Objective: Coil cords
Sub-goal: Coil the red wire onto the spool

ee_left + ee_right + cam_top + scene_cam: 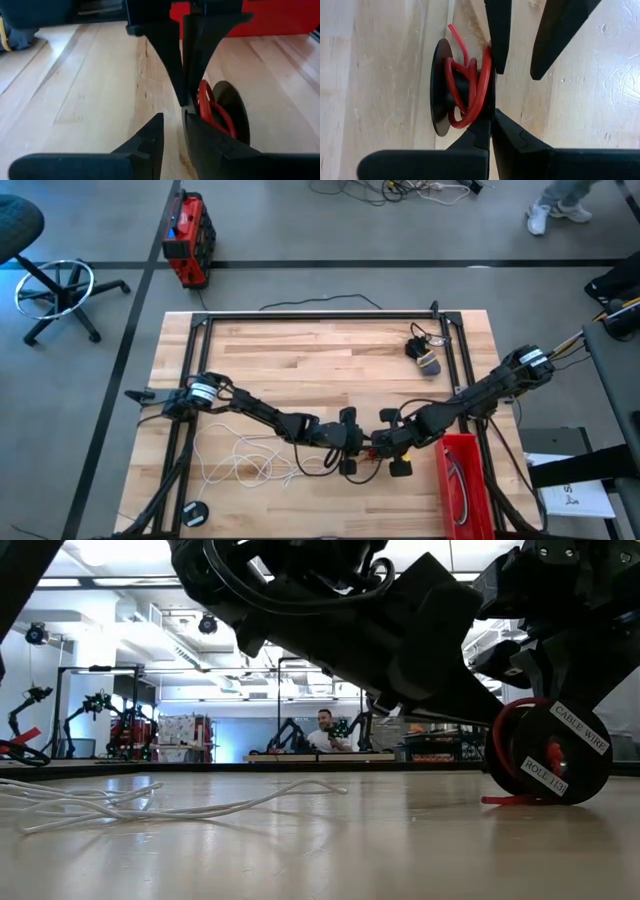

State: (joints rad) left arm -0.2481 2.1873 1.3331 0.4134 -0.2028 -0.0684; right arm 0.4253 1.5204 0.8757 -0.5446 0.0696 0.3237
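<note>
The red cord (466, 87) sits wound on a small black spool (548, 752) at the lower middle of the high view, where both arms meet over the counter (330, 355). The step in hand looks like winding the red cord onto the spool. The right hand (491, 117) is clenched thin, its fingers pinched on the spool's flange beside the red loops. The left hand (172, 122) faces it, nearly closed, with only a narrow gap and nothing clearly between its fingers. One red end still sticks out loose, so the next move likely calls for tucking it in without letting the loops spring off.

The white cord (235, 460) lies uncoiled at lower left. A red bin (462, 480) at lower right holds a thin pale cord loop.
</note>
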